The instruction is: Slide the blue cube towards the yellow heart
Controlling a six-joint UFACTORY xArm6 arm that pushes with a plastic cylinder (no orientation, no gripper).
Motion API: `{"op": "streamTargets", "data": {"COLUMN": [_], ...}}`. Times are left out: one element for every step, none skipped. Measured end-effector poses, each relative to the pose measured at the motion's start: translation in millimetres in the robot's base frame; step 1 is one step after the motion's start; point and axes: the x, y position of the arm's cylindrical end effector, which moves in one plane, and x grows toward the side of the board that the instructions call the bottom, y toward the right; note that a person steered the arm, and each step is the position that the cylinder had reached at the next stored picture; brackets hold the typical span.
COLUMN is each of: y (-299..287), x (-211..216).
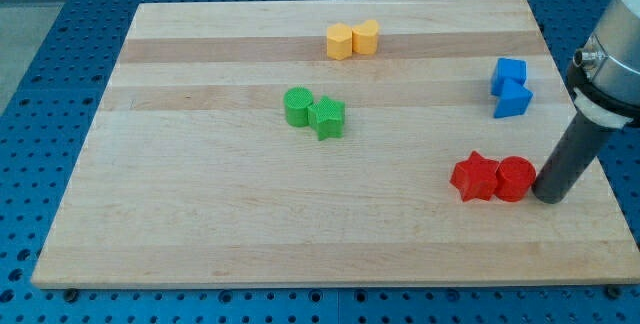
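Observation:
The blue cube [509,72] sits at the view's right, touching a second blue block [513,99] of irregular shape just below it. The yellow heart [366,36] lies at the view's top centre, touching a yellow pentagon-like block [340,41] on its left. My tip [548,200] rests on the board at the view's lower right, right beside the red cylinder [515,179] and well below the blue cube. The rod leans up to the right from the tip.
A red star [474,176] touches the red cylinder on its left. A green cylinder [297,106] and a green star [326,117] sit together near the middle. The board's right edge [590,164] runs close to my tip.

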Motion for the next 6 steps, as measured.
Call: {"op": "streamTargets", "data": {"y": [0, 13, 43, 72, 94, 95], "x": [0, -8, -38, -79, -118, -148]}}
